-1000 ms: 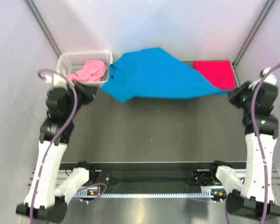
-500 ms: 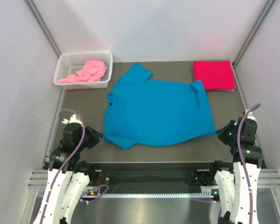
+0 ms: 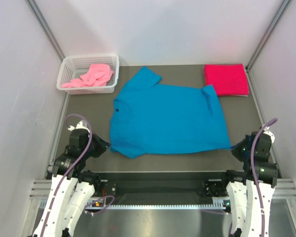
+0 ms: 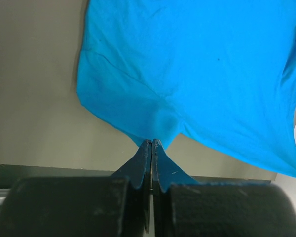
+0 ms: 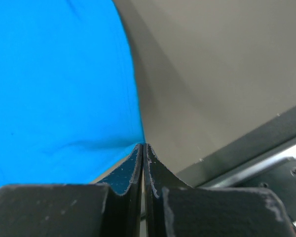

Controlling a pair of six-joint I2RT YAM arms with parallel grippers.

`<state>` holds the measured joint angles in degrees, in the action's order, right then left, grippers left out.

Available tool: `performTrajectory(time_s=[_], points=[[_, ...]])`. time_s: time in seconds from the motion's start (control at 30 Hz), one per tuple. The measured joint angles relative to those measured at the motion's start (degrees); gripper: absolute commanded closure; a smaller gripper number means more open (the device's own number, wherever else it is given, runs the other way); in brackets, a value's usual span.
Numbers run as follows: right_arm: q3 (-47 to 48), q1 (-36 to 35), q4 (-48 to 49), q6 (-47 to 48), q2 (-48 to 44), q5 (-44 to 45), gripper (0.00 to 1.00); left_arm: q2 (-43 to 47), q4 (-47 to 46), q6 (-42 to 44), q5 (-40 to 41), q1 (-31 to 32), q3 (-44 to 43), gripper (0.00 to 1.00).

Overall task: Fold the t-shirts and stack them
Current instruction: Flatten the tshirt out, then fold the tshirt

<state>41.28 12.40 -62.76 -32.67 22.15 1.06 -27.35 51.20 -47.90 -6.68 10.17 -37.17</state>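
From above, the blue t-shirt [image 3: 167, 118] was spread out with its near edge held up off the tabletop [image 3: 167, 165]. Its long axis ran left to right, with the collar to the left and the hem to the right. The left fingers [image 3: 102, 144] sat at its near-left sleeve corner and the right fingers [image 3: 237, 148] at its near-right hem corner. From both, the cloth reached away toward the far side. A folded red t-shirt [image 3: 226, 79] lay far right, well apart. A pink t-shirt [image 3: 91, 75] sat crumpled in the mesh basket [image 3: 69, 64].

In the left wrist view, the left fingers [image 4: 140, 163] were pressed together, clamped on a peak of blue cloth that fanned out ahead.

In the right wrist view, the right fingers [image 5: 130, 168] were pinched on the corner. The shirt lay ahead and to the left, with bare tabletop to the right. A fold would likely carry this near edge away.
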Motion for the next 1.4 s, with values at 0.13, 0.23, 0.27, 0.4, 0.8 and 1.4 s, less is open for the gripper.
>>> performTrajectory(time_s=[0.13, 0.23, 0.27, 0.4, 0.8, 1.4], points=[[0.0, 0.0, -2.6, 0.3, -0.7, 0.8, 1.00, -0.1, -0.2, 0.0, -0.2, 0.7, 0.2, 1.00], [0.3, 0.0, -4.6, 0.8, -2.0, 0.9, 1.00, 0.0, -0.1, 0.2, -0.2, 1.4, 0.2, 1.00], [0.9, 0.0, -5.5, 1.0, -2.0, 0.9, 1.00, 0.1, 0.1, 0.3, -0.1, 1.5, 0.1, 1.00], [3.9, 0.0, -7.5, 1.6, -1.9, 0.8, 1.00, 0.3, 0.7, 1.1, 0.3, 1.7, -1.5, 1.00], [6.6, 0.0, -10.1, -0.9, -2.6, -2.9, 1.00, 0.2, 1.4, 1.6, 1.2, 1.7, -2.9, 1.00], [1.8, 0.0, 6.6, -0.5, 12.0, -5.2, 1.00, -24.3, -9.2, 5.2, 4.2, 1.8, -7.1, 1.00]])
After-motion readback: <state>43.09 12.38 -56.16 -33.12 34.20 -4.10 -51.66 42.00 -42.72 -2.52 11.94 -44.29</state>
